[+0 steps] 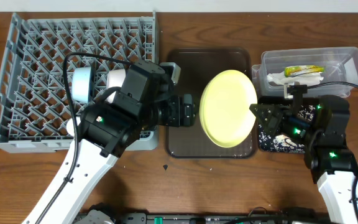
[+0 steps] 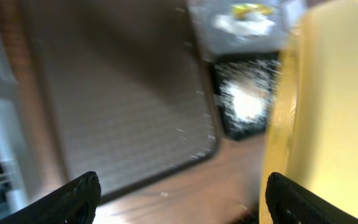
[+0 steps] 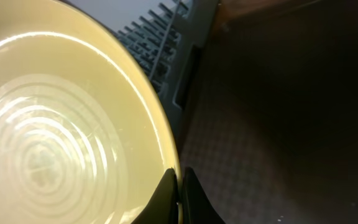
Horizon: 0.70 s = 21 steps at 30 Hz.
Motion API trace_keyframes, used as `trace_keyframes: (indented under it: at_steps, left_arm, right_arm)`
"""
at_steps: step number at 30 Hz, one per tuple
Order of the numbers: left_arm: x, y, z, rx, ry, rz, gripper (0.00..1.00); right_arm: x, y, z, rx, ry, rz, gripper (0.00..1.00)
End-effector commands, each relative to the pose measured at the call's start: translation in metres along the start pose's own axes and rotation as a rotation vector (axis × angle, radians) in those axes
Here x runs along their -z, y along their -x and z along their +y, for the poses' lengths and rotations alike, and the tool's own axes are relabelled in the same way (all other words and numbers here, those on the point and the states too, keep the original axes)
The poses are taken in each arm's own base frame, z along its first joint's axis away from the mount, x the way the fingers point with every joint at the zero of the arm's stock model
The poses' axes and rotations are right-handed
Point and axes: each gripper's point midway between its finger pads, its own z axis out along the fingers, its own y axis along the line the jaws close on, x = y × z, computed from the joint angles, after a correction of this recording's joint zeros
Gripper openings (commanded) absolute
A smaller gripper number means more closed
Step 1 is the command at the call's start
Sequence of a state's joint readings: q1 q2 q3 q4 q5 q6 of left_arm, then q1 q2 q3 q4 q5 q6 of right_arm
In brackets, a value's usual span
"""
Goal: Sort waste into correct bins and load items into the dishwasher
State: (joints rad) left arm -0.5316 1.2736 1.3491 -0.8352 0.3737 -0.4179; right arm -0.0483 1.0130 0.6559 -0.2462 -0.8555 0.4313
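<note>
Yellow plate (image 1: pixel 227 109) | round, glossy, ringed | tilted | right hand (image 1: pixel 252 109) pinches rim

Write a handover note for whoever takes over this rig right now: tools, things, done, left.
Left tool: open, empty, beside the yellow plate.
Right tool: shut on the plate's rim; plate held tilted over the brown tray.
Done: blue bowl and two white dishes in the rack; wrapper and tissue in the clear tub; crumbs in the black tray.
Left: rack the plate. Chopsticks are not visible.
</note>
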Motion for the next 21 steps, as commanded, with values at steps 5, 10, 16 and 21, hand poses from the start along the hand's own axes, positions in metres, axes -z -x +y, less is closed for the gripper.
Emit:
trace_keyframes:
  at_steps: [5,10,16,21]
  left_arm:
    - [0.004,-0.007,-0.023,-0.047,-0.144,0.051,0.83]
    - [0.002,-0.01,-0.002,-0.035,-0.029,0.049,0.83]
    - [0.002,-0.009,0.012,-0.033,0.047,0.036,0.83]
    - [0.002,-0.008,0.013,-0.033,0.052,0.033,0.83]
  right_arm:
    - [0.003,-0.001,0.005,0.014,0.036,0.005,0.01]
    - [0.011,0.009,-0.006,-0.023,0.005,-0.035,0.01]
    - [0.014,0.011,-0.009,-0.036,-0.003,-0.045,0.01]
    - [0.014,0.013,-0.013,-0.045,-0.029,-0.057,0.01]
